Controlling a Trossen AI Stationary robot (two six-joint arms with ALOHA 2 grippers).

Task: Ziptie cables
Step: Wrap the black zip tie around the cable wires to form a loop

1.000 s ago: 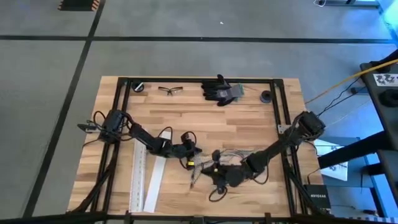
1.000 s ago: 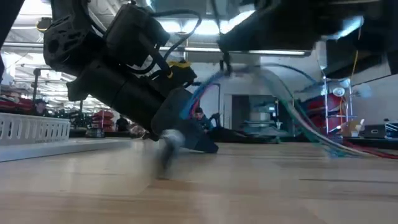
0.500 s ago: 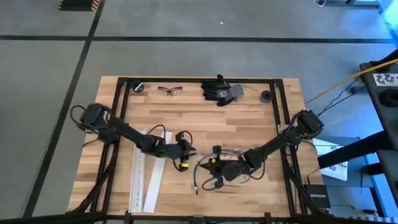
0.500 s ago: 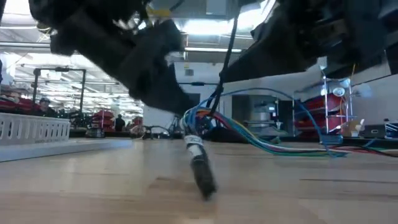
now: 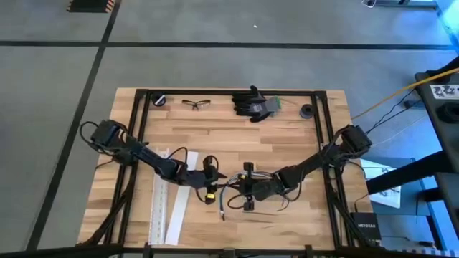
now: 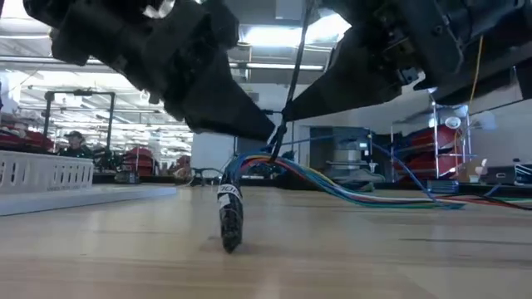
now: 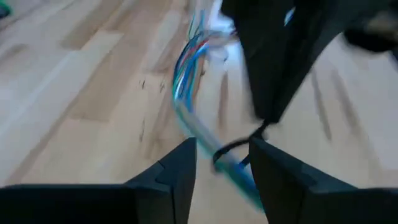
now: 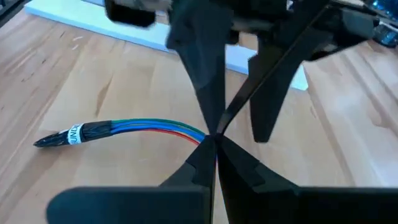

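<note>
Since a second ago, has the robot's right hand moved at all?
Yes. In the high view the right hand has risen toward the table's far edge, nearer the black gloves, and shifted slightly left, gripping the tie around the cables.

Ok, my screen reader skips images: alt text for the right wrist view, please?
The right gripper, fingers shut, pinches a thin black ziptie strap above the coloured cables on the wooden table. The left gripper hangs opposite, its fingers apart.
</note>
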